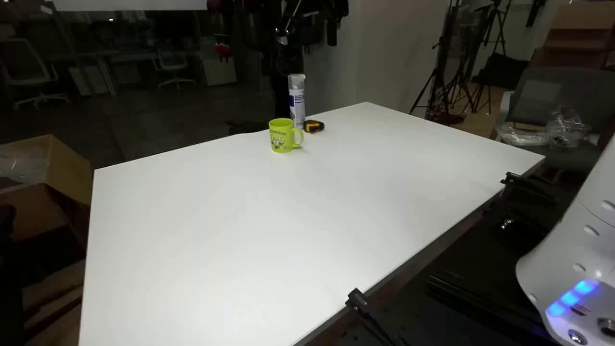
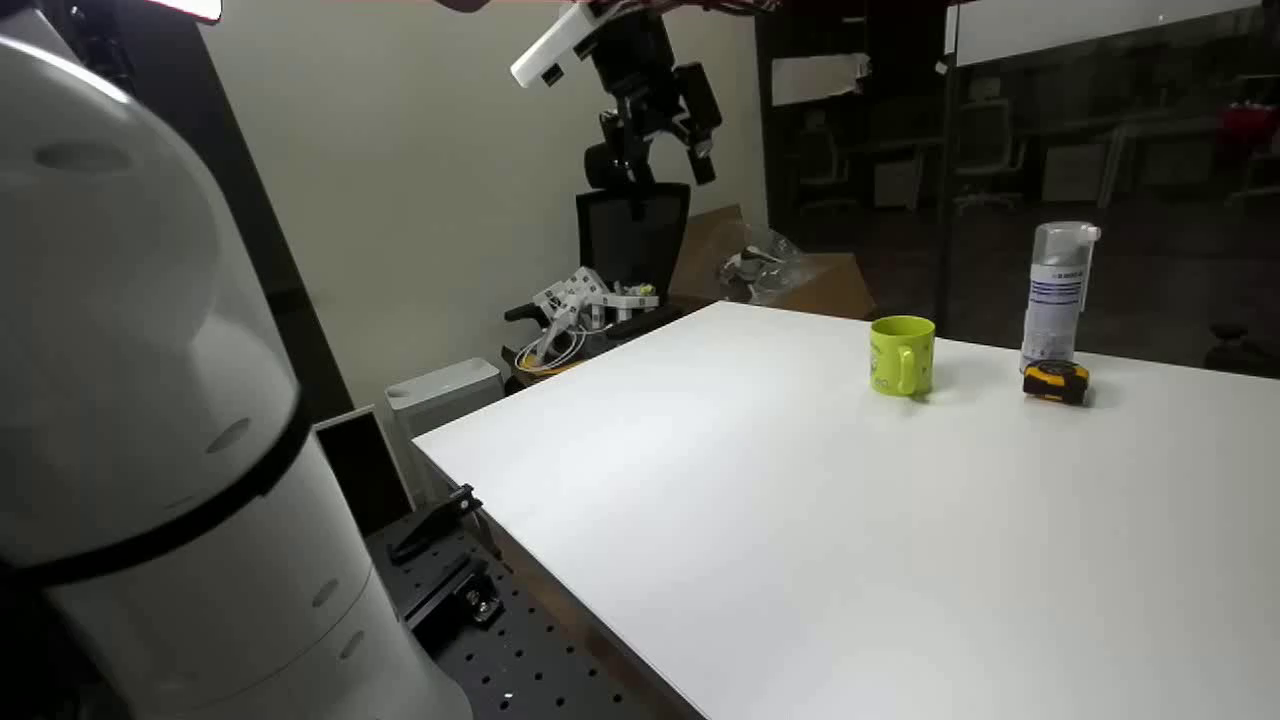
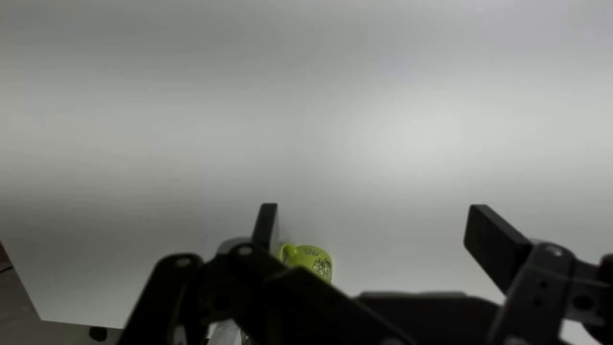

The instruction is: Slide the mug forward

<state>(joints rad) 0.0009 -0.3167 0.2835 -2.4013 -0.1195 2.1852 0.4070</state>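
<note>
The lime-green mug stands upright on the white table near its far edge, as it also does in an exterior view with its handle turned toward that camera. In the wrist view, part of the mug shows low, just inside the left finger, with the rest hidden behind the gripper's linkage. My gripper is open with nothing between its fingers. In an exterior view, the gripper hangs high above the table, apart from the mug.
A white spray bottle with a blue band and a black-and-yellow tape measure stand beside the mug near the far edge. They show too in an exterior view as bottle and tape measure. Black clamps sit on the near table edge.
</note>
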